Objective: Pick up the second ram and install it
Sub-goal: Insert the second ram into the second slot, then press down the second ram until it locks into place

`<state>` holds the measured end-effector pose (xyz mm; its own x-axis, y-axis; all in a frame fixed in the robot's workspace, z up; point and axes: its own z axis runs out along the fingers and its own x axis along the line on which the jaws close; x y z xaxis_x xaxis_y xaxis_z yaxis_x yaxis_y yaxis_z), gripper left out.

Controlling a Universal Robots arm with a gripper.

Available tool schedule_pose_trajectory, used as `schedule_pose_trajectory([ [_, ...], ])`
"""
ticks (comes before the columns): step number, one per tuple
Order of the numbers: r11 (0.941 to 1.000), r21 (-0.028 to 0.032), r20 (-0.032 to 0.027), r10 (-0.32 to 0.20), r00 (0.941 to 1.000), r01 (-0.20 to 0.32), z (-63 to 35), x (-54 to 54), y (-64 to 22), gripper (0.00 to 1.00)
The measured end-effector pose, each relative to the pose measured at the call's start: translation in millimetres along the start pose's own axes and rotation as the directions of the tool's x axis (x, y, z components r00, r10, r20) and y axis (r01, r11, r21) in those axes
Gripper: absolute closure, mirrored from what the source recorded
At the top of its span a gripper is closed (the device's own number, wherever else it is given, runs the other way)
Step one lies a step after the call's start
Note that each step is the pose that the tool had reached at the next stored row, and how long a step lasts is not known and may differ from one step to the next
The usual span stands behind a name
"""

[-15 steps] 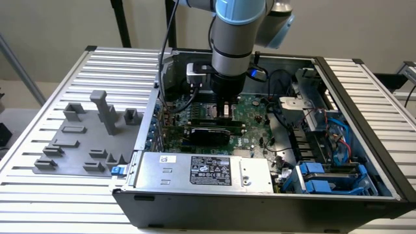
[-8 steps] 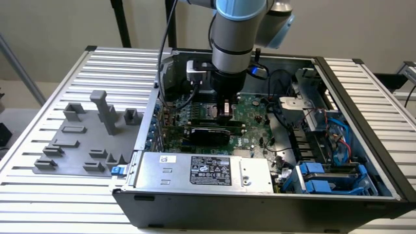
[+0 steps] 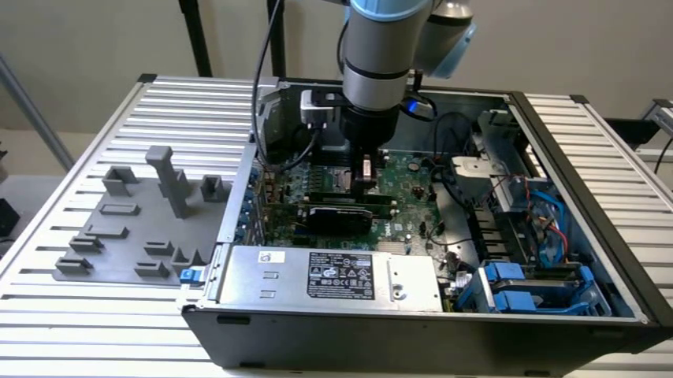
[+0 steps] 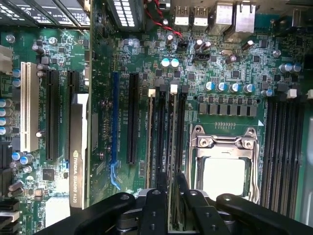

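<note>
Inside the open computer case (image 3: 589, 197) my gripper (image 3: 365, 186) reaches down to the green motherboard (image 3: 405, 197). In the wrist view its black fingers (image 4: 156, 205) are open around the second ram (image 4: 171, 210), a thin green stick seen edge-on. The stick stands upright in line with the black memory slots (image 4: 161, 132) beside the silver CPU socket (image 4: 225, 171). I cannot tell whether it is seated in a slot. White latches (image 4: 173, 88) mark the far ends of these slots.
A black-topped expansion card (image 4: 78, 152) stands in a slot close to the gripper (image 3: 336, 214). The power supply (image 3: 331, 276) fills the front of the case. Cables (image 3: 462, 181) and blue drive bays (image 3: 526, 287) lie on the exterior view's right. Grey fixture blocks (image 3: 137, 220) sit outside on the table.
</note>
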<state>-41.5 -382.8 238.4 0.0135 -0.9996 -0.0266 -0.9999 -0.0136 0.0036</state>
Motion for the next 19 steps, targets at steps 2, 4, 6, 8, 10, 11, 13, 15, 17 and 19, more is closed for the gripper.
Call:
schedule_pose_trajectory([
  [2, 1.0, 0.0002, 0.0004, 0.0, 1.0, 0.0, -0.1, -0.1, 0.6, 0.87],
  [4, 1.0, 0.0001, 0.0002, 0.0, 1.0, 0.0, -0.2, 0.0, 1.0, 0.89],
  [6, 1.0, 0.0, 0.0, 0.0, 1.0, 0.0, -0.3, 0.0, 1.0, 0.89],
  [8, 1.0, 0.0, 0.0, 0.0, 1.0, 0.0, -0.3, 0.0, 1.1, 0.89],
  [10, 1.0, 0.0, 0.0, 0.0, 1.0, 0.0, -0.3, 0.0, 1.1, 0.89],
  [11, 1.0, 0.0, 0.0001, 0.0, 1.0, 0.0, -0.3, 0.0, 1.1, 0.89],
  [13, 1.0, 0.0001, 0.0, 0.0, 1.0, 0.0, 0.0, -0.4, 1.5, 0.89],
  [15, 1.0, 0.0001, 0.0, 0.0, 1.0, 0.0, 0.7, -1.8, 1.7, 0.89],
  [17, 1.0, 0.0002, 0.0001, 0.001, 1.0, -0.001, 1.7, -3.0, 1.9, 0.89],
  [19, 1.0, 0.0002, 0.0, 0.001, 1.0, -0.001, 2.6, -3.1, 1.9, 0.89],
])
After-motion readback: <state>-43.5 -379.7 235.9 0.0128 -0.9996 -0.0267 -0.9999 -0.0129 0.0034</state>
